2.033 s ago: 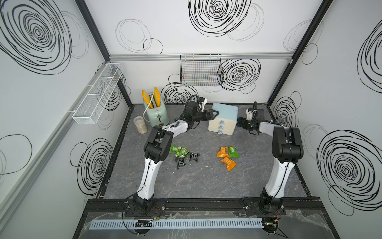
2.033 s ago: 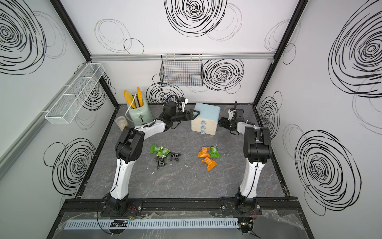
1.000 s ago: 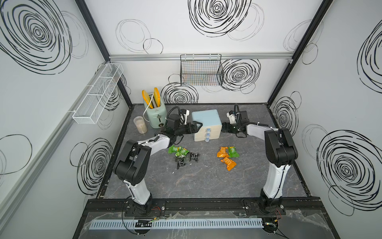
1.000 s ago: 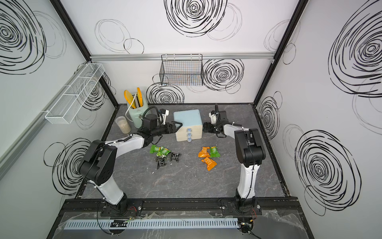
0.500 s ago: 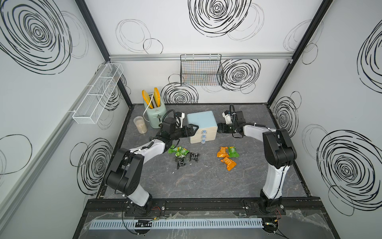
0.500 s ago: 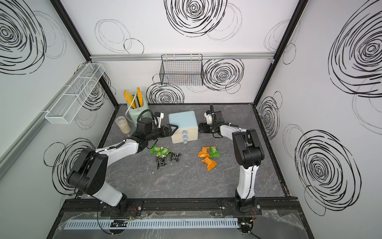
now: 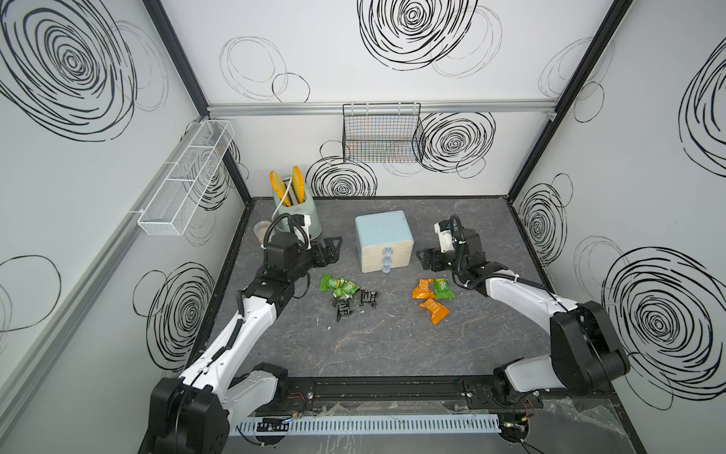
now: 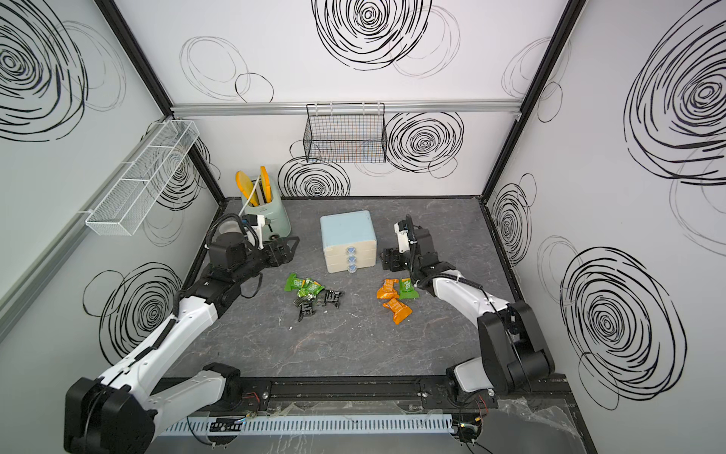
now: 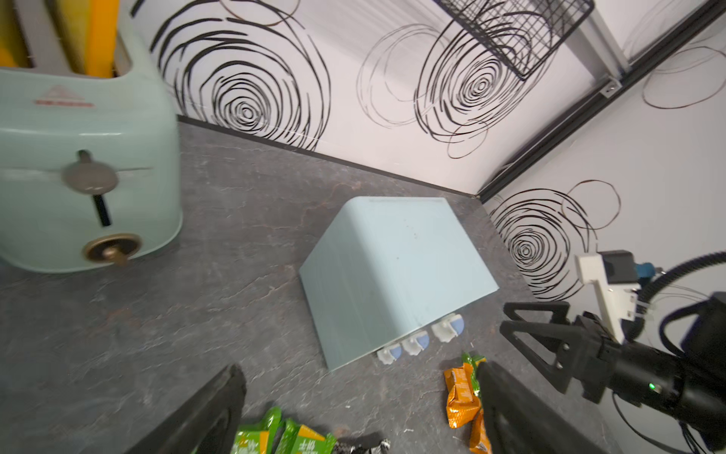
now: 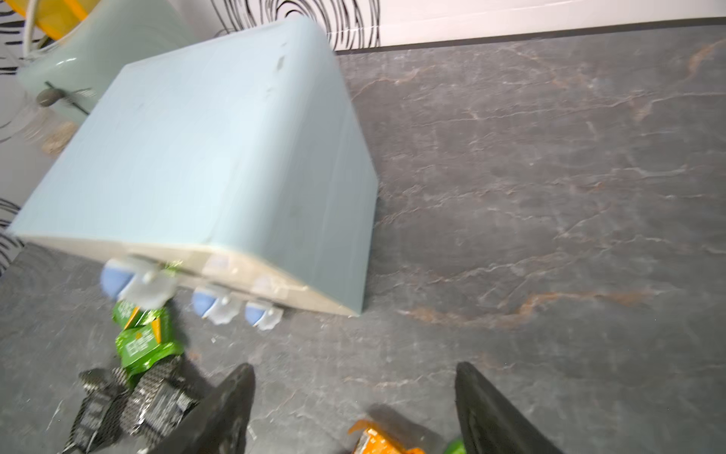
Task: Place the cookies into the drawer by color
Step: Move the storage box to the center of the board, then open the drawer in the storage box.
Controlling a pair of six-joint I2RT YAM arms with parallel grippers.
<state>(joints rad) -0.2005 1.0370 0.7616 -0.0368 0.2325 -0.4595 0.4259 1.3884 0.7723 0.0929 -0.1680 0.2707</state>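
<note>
- Both top views: drawer (image 7: 384, 239) has shifted toward the middle of the surface (image 7: 393, 353). The left fingers (image 7: 330, 241) and right fingers (image 7: 425, 260) have backed off and flank it, spread wide and empty.
- Loose in front of it: green cookies (image 7: 337, 286), black cookies (image 7: 355, 302), orange cookies (image 7: 430, 303). None stored yet.
- Left wrist: fingers (image 9: 212, 412) wide, drawer (image 9: 393, 271) ahead, untouched.
- Right wrist: fingers (image 10: 231, 408) wide, knobs (image 10: 204, 302) close.
- Repositioning looks done; opening a front probably comes next.

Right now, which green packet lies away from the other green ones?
The green packet beside the orange packets, near the right gripper. The other green packets lie together beside the black packets.
</note>
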